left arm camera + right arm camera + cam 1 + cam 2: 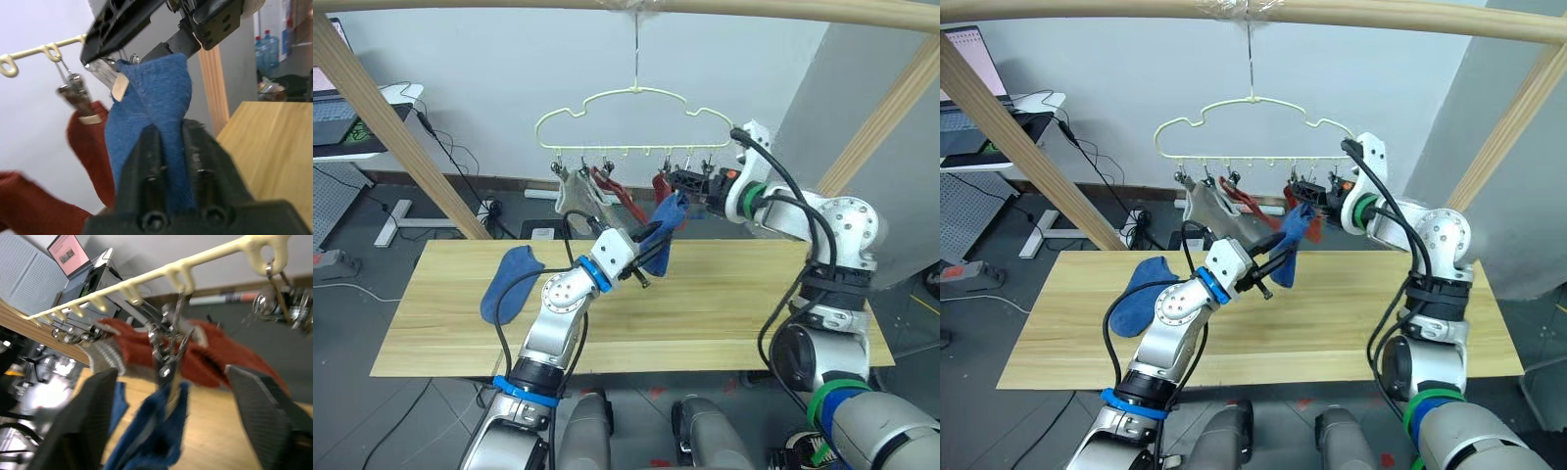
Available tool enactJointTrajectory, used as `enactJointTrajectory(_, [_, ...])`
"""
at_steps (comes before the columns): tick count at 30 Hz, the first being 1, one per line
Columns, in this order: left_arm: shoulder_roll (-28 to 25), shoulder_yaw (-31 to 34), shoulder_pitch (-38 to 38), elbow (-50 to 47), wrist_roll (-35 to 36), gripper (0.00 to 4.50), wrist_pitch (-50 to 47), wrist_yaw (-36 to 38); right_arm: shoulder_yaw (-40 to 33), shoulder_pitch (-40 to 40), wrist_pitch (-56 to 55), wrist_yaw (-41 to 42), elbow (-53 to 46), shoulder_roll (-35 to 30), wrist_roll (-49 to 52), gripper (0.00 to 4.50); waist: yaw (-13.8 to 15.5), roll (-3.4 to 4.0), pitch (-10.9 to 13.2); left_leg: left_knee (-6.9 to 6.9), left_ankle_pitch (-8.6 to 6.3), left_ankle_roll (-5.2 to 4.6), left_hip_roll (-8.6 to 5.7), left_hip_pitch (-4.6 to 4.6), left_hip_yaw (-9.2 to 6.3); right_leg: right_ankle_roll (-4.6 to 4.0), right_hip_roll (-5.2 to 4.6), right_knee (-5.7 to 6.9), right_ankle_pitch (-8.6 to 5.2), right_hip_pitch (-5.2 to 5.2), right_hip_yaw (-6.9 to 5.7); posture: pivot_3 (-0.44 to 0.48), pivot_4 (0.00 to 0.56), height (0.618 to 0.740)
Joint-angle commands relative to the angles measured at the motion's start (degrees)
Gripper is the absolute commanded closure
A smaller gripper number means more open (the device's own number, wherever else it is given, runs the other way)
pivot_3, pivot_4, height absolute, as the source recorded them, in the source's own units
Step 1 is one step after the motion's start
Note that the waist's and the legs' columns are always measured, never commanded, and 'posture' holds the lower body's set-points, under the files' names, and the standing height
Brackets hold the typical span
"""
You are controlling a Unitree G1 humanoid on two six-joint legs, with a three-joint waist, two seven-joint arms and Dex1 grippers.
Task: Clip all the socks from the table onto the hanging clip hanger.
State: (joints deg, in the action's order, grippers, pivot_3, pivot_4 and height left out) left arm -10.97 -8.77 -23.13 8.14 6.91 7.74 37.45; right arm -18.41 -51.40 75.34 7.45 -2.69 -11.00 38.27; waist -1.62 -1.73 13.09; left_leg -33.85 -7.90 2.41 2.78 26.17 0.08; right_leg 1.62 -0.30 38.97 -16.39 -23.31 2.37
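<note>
My left gripper (651,257) is shut on a blue sock (668,227) and holds it up to the pale-yellow clip hanger (636,96). The sock's top edge meets a metal clip (166,360). My right gripper (690,181) is open, its two fingers wide apart on either side of that clip. A light grey sock (575,201) and rust-red socks (619,198) hang from clips further left. Another blue sock (509,284) lies on the table (734,304) at its left end.
The hanger's hook hangs from the top bar of a round wooden pole frame (396,132), whose slanted legs stand at both ends of the table. A desk with a laptop (333,117) is at the far left, and cables lie on the floor behind.
</note>
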Motion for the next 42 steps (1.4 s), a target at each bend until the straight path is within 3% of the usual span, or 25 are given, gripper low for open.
enactJointTrajectory(1, [-0.17,-0.88,-0.39,-2.05,-0.62,2.36,-1.23,-0.34,3.89,3.34,-3.8,5.38,-8.83,-4.04,0.78,0.64,-0.07,0.0,0.0,0.0,0.0,0.0,-0.01,0.01,0.0,0.01,0.0,-0.01,0.0,0.0,0.0,0.0,0.177,0.74])
enactJointTrajectory(6, [-1.89,-0.56,-0.68,-0.81,-3.14,0.88,-3.54,-1.77,8.93,10.16,-12.33,9.19,-14.69,-9.79,-3.43,0.64,-0.29,0.0,-0.01,-0.03,0.0,0.0,0.02,-0.01,-0.02,0.2,0.04,0.04,-0.11,-0.01,0.0,-0.014,0.18,0.74])
enactJointTrajectory(9, [-2.95,0.94,-0.13,-2.88,-0.92,0.08,-7.35,-1.09,11.62,13.84,-18.51,8.44,-16.27,-10.94,-7.77,0.64,-0.33,0.0,-0.01,-0.06,0.0,0.0,0.03,-0.02,-0.01,0.21,0.05,0.04,-0.11,-0.01,0.02,-0.017,0.182,0.74])
enactJointTrajectory(14, [-6.45,3.27,2.19,-9.74,4.71,0.03,-15.12,2.45,16.31,18.0,-27.77,5.79,-17.26,-9.55,-15.24,0.64,-0.46,0.0,-0.01,-0.07,0.01,0.01,0.04,-0.02,-0.01,0.23,0.05,0.05,-0.11,-0.01,0.03,-0.017,0.185,0.74])
enactJointTrajectory(18, [-11.41,7.11,5.16,-20.71,17.7,0.03,-31.22,7.03,17.83,20.05,-35.37,1.59,-16.14,-4.98,-20.01,0.64,-0.59,0.0,-0.01,-0.08,0.01,0.02,0.06,-0.02,-0.02,0.23,0.05,0.05,-0.11,-0.01,0.02,-0.017,0.185,0.74])
enactJointTrajectory(23, [-15.64,12.06,5.15,-26.67,25.44,0.0,-43.2,4.7,19.48,20.31,-41.73,-1.68,-12.64,-1.22,-25.51,2.16,-0.73,0.0,-0.01,-0.11,0.02,0.04,0.06,-0.06,-0.08,0.23,0.05,0.09,-0.12,0.03,-0.01,-0.017,0.185,0.74])
enactJointTrajectory(26, [-16.5,15.38,4.42,-28.59,27.87,0.0,-45.94,2.27,20.35,19.1,-46.33,-4.12,-8.43,0.96,-28.99,2.16,-0.71,-0.02,-0.02,-0.19,0.03,0.04,0.04,-0.09,-0.02,0.25,0.02,0.08,-0.1,0.08,0.06,-0.017,0.185,0.74])
enactJointTrajectory(27, [-16.72,15.99,4.24,-29.22,28.4,0.0,-46.41,1.87,20.36,18.59,-47.53,-4.67,-7.34,1.59,-29.79,2.16,-0.71,-0.02,-0.02,-0.2,0.03,0.04,0.04,-0.1,0.0,0.25,0.02,0.08,-0.1,0.08,0.08,0.047,0.202,0.74])
enactJointTrajectory(36, [-15.87,20.41,3.67,-33.64,36.07,0.0,-48.08,-0.59,18.97,12.32,-58.48,-9.37,6.67,6.25,-34.89,2.16,-0.05,-0.03,-0.01,-0.15,0.03,0.04,0.05,-0.1,-0.03,0.01,0.02,0.08,0.05,0.07,0.03,0.072,0.205,0.74])
enactJointTrajectory(42, [-17.23,20.53,4.03,-34.76,37.43,0.0,-48.1,-1.07,17.64,8.59,-62.9,-11.07,14.15,8.48,-35.3,2.16,0.03,-0.03,0.0,-0.13,0.03,0.04,0.04,-0.11,-0.04,-0.01,0.02,0.09,0.07,0.07,0.02,0.086,0.205,0.74])
